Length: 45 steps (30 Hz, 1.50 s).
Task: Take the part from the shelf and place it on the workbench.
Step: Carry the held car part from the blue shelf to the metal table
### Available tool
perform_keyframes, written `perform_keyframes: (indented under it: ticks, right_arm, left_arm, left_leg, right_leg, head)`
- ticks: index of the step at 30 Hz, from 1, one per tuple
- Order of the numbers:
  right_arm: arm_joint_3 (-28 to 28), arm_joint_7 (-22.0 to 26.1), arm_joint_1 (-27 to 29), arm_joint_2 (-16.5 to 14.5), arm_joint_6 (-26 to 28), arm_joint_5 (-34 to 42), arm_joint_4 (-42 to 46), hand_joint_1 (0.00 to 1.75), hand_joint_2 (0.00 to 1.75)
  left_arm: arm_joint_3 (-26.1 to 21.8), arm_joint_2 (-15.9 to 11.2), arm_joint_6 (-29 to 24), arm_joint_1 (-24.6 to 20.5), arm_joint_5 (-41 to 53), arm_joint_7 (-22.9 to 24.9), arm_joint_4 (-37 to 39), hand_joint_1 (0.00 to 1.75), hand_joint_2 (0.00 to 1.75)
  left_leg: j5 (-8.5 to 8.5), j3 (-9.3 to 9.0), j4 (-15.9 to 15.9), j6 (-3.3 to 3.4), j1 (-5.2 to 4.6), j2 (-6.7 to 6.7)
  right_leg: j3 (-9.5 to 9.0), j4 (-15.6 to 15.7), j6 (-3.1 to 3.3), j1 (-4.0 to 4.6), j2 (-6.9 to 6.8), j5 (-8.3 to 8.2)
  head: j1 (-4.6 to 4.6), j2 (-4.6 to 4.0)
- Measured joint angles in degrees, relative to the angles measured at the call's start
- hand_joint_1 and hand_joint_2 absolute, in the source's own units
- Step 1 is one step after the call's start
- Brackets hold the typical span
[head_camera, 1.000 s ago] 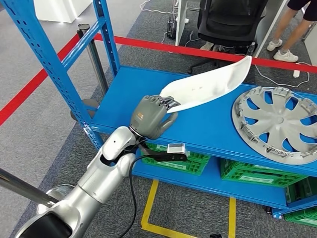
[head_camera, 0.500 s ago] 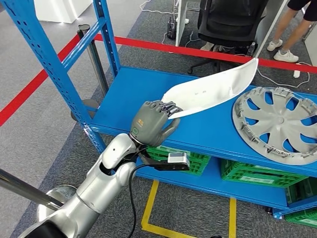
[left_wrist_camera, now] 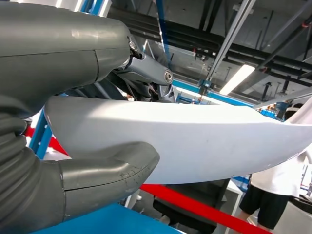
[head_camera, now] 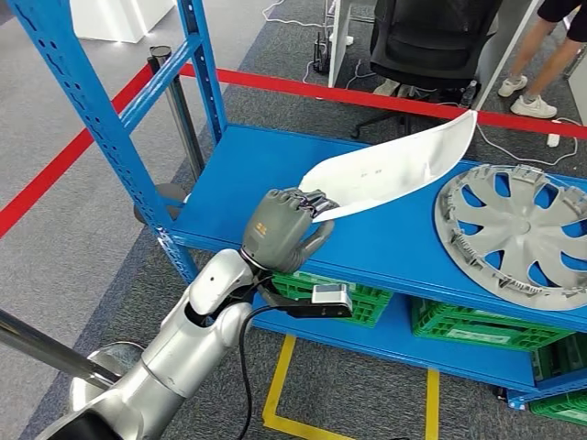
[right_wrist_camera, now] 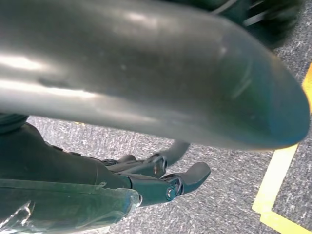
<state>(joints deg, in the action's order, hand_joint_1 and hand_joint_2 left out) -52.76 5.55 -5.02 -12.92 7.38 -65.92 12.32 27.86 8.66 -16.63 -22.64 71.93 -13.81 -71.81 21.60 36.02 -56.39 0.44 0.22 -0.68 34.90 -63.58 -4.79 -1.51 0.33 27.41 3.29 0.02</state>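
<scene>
Left robot hand point(head_camera: 282, 229): grips near tip of white part point(head_camera: 391, 167), thumb below.
White part: lifted above blue shelf point(head_camera: 235, 183), beside hubcap point(head_camera: 515, 229).
Right robot hand point(right_wrist_camera: 162, 180): fingers loosely apart, holding nothing.

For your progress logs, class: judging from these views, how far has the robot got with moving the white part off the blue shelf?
Done: the left hand grips one end of the white part, thumb under and fingers over in the left wrist view. In hand: the part's far end is tilted up off the blue shelf, beside the hubcap. Left: carrying it clear and setting it on the workbench. The right hand hangs over the floor, holding nothing.
</scene>
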Motion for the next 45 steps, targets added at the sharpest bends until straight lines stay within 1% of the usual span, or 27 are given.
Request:
perform_keyframes:
  ticks: [2,5,6,8,10,11,12,13,15,17,18,21,23,25,26,27,28,31,33,35,37,38,40,41,42,43,45]
  right_arm:
    - [-0.1,0.0,-0.1,-0.1,0.0,0.0,0.0,0.0,0.0]
    - [-0.3,0.0,-0.1,-0.2,0.0,0.0,0.0,0.0,0.0]
    - [-0.3,0.0,-0.1,-0.2,0.0,0.0,0.0,0.0,0.0]
    - [-0.3,0.0,-0.1,-0.2,-0.1,0.0,0.0,0.0,0.0]
    - [-0.4,0.0,-0.1,-0.2,-0.1,-0.1,0.0,0.0,0.0]
    - [-0.4,0.0,0.0,-0.2,-0.1,-0.1,0.0,0.0,0.0]
    - [-0.4,0.0,0.0,-0.2,-0.1,-0.1,0.0,0.0,0.0]
    - [-0.4,0.0,0.0,-0.2,-0.1,-0.2,0.0,0.0,0.0]
    - [-0.5,0.0,0.0,-0.2,-0.1,-0.2,0.0,0.0,0.0]
    - [-0.5,0.0,0.0,-0.3,-0.1,-0.2,0.0,0.0,0.0]
    - [-0.6,0.0,0.0,-0.3,-0.1,-0.3,0.0,0.0,0.0]
    - [-0.6,0.0,0.0,-0.3,-0.1,-0.3,0.0,0.0,0.0]
    - [-0.6,0.0,0.1,-0.3,-0.1,-0.3,0.0,0.0,0.0]
    - [-0.6,0.0,0.1,-0.3,-0.1,-0.3,0.0,0.0,0.0]
    - [-0.6,0.0,0.1,-0.3,-0.1,-0.3,0.0,0.0,0.0]
    - [-0.6,0.0,0.1,-0.3,-0.1,-0.4,0.0,0.0,0.0]
    - [-0.6,0.0,0.1,-0.2,-0.1,-0.4,0.0,0.0,0.0]
    - [-0.7,0.0,-0.2,-0.2,-0.1,-0.5,0.0,0.0,0.0]
    - [-0.7,0.1,-0.4,-0.3,-0.1,-0.5,0.0,0.0,0.0]
    - [-0.7,0.1,-0.4,-0.3,-0.1,-0.5,0.0,0.0,0.0]
    - [-0.7,0.1,-0.5,-0.3,-0.1,-0.6,0.0,0.0,0.0]
    - [-0.7,0.1,-0.6,-0.3,-0.1,-0.6,0.0,0.0,0.0]
    - [-0.7,0.1,-0.7,-0.3,-0.1,-0.7,0.0,0.0,0.0]
    - [-0.7,0.1,-0.8,-0.3,-0.1,-0.8,0.0,0.0,0.0]
    - [-0.8,0.1,-0.8,-0.3,-0.1,-0.8,0.0,0.0,0.0]
    - [-0.8,0.1,-0.8,-0.3,-0.1,-0.8,0.0,0.0,0.0]
    - [-0.8,0.1,-0.8,-0.3,-0.2,-0.8,0.0,0.0,0.0]
  left_arm:
    - [0.0,0.0,0.0,0.0,0.0,0.0,-0.1,1.75,1.75]
    - [0.1,-0.1,0.1,0.0,0.1,0.0,-0.3,1.75,1.75]
    - [0.2,-0.1,0.1,0.0,0.1,0.0,-0.3,1.75,1.75]
    - [0.3,-0.2,0.2,-0.1,0.1,0.1,-0.3,1.75,1.75]
    - [0.4,-0.3,0.3,0.0,0.1,0.2,-0.3,1.75,1.75]
    - [0.4,-0.4,0.4,0.0,0.1,0.3,-0.3,1.75,1.75]
    - [0.5,-0.5,0.5,0.1,0.1,0.3,-0.3,1.75,1.75]
    - [0.5,-0.5,0.5,0.1,0.2,0.3,-0.3,1.75,1.75]
    - [0.5,-0.6,0.5,0.0,0.2,0.3,-0.4,1.75,1.75]
    - [0.6,-0.6,0.5,-0.1,0.3,0.3,-0.7,1.75,1.75]
    - [0.6,-0.6,0.6,-0.1,0.3,0.4,-0.8,1.75,1.75]
    - [0.7,-0.6,0.6,0.0,0.5,0.4,-0.9,1.75,1.75]
    - [0.7,-0.5,0.6,0.0,0.5,0.5,-0.9,1.75,1.75]
    - [0.7,-0.5,0.7,0.0,0.5,0.5,-0.9,1.75,1.75]
    - [0.7,-0.6,0.7,0.0,0.6,0.5,-0.9,1.75,1.75]
    - [0.7,-0.6,0.7,0.1,0.6,0.5,-0.9,1.75,1.75]
    - [0.7,-0.6,0.7,0.1,0.6,0.5,-0.9,1.75,1.75]
    - [0.7,-0.6,0.8,0.0,0.6,0.5,-0.9,1.75,1.75]
    - [0.7,-0.6,0.8,0.0,0.6,0.5,-0.9,1.75,1.75]
    - [0.7,-0.6,0.8,0.0,0.6,0.5,-0.9,1.75,1.75]
    - [0.8,-0.6,0.8,-0.1,0.6,0.5,-0.9,1.75,1.75]
    - [0.8,-0.7,0.8,-0.1,0.6,0.5,-0.9,1.75,1.75]
    - [0.9,-0.8,0.8,-0.1,0.6,0.5,-0.9,1.75,1.75]
    - [0.9,-0.9,0.8,-0.1,0.6,0.5,-0.9,1.75,1.75]
    - [0.9,-1.0,0.8,-0.1,0.6,0.5,-0.9,1.75,1.75]
    - [1.0,-1.0,0.9,-0.1,0.6,0.6,-0.9,1.75,1.75]
    - [1.0,-1.1,0.9,-0.2,0.6,0.6,-0.9,1.75,1.75]
  left_leg:
    - [0.01,0.12,-0.4,-0.86,-0.06,-0.08]
    - [-0.26,0.33,-0.8,-1.87,-0.03,-0.14]
    - [0.32,0.56,-1.2,-2.15,0.04,-0.1]
    - [3.68,2.18,-5.2,-2.65,0.12,-0.02]
    - [8.17,5.13,-12.9,-2.94,0.13,0.02]
    - [9.41,6.13,-15.9,-2.97,0.13,0.02]
    - [9.58,6.24,-17.1,-2.9,0.12,0.02]
    - [8.74,5.23,-16.1,-2.74,0.12,0.02]
    - [6.05,0.43,-9.1,-2.24,0.08,0.02]
    - [4.88,-3.64,-2.7,-1.85,-0.07,-0.02]
    - [4.93,-4.38,-1.3,-1.71,-0.18,-0.05]
    - [4.33,-4.1,-0.7,-0.83,-0.24,-0.01]
    - [3.64,-3.71,-0.3,-0.03,-0.09,0.12]
    - [3.12,-3.08,-0.4,0.36,-0.18,0.25]
    - [2.85,-2.73,-0.4,0.45,-0.24,0.31]
    - [2.58,-2.39,-0.4,0.45,-0.29,0.34]
    - [2.35,-2.11,-0.4,0.39,-0.32,0.34]
    - [1.83,-1.63,-0.6,-0.11,-0.43,0.32]
    - [1.37,-1.29,-0.8,-0.73,-0.57,0.33]
    - [0.82,-0.97,-0.6,-1.43,-0.51,0.34]
    - [1.81,-0.37,-1.6,-2.1,-0.37,0.34]
    - [3.41,0.5,-3.5,-2.41,-0.31,0.34]
    - [7.92,3.48,-10.8,-2.96,-0.2,0.35]
    - [9.6,4.87,-14.4,-3.11,-0.16,0.35]
    - [10.39,5.56,-16.6,-3.18,-0.14,0.35]
    - [10.08,5.14,-16.6,-3.16,-0.12,0.35]
    - [7.27,1.0,-10.6,-3.02,-0.07,0.35]
  right_leg:
    - [-2.6,4.6,0.38,0.06,0.28,-1.45]
    - [-2.07,4.5,1.87,0.14,0.68,-1.52]
    - [-1.88,4.4,2.35,0.12,0.69,-1.71]
    - [-1.41,4.5,3.23,0.03,0.61,-2.19]
    - [-0.68,4.5,3.65,0.12,0.51,-2.68]
    - [-0.28,4.5,3.7,0.19,0.46,-2.94]
    - [0.1,4.5,3.69,0.26,0.42,-3.21]
    - [0.44,4.5,3.62,0.31,0.42,-3.47]
    - [0.9,4.4,3.34,0.36,0.46,-3.92]
    - [1.2,4.4,2.8,0.49,0.49,-4.36]
    - [1.28,4.5,2.45,0.52,0.49,-4.59]
    - [1.57,4.6,1.37,0.37,0.41,-4.79]
    - [3.03,1.1,0.9,0.32,0.24,-2.06]
    - [5.76,-6.3,0.63,0.38,0.14,2.4]
    - [6.83,-9.6,0.57,0.41,0.14,3.92]
    - [7.0,-11.1,0.56,0.45,0.14,4.4]
    - [5.98,-10.2,0.62,0.47,0.14,3.81]
    - [-1.16,1.1,1.06,0.55,0.08,-0.06]
    - [-3.18,4.9,1.65,0.71,0.16,-0.75]
    - [-2.87,5.0,2.45,0.87,0.28,-1.19]
    - [-2.46,5.1,3.31,0.78,0.2,-1.82]
    - [-2.19,5.2,3.68,0.68,0.15,-2.17]
    - [-1.31,5.2,3.99,0.63,0.09,-2.81]
    - [-0.83,5.2,3.99,0.63,0.07,-3.14]
    - [-0.36,5.2,3.93,0.63,0.05,-3.47]
    - [0.06,5.2,3.85,0.63,0.05,-3.8]
    - [0.69,5.2,3.52,0.57,0.11,-4.41]
  head:
    - [0.03,0.0]
    - [0.18,0.0]
    - [0.24,0.0]
    - [0.36,0.0]
    - [0.45,0.0]
    - [0.44,0.0]
    - [0.44,0.0]
    - [0.45,0.0]
    - [0.45,0.0]
    - [0.42,0.0]
    - [0.43,0.0]
    - [0.41,0.0]
    - [0.24,0.0]
    - [0.1,0.0]
    - [0.11,0.0]
    - [0.11,0.0]
    - [0.1,0.0]
    - [0.11,0.0]
    - [0.17,0.0]
    - [0.2,0.0]
    - [0.26,0.0]
    - [0.34,0.0]
    - [0.48,0.0]
    - [0.49,0.0]
    - [0.49,0.0]
    - [0.51,0.0]
    - [0.53,0.0]
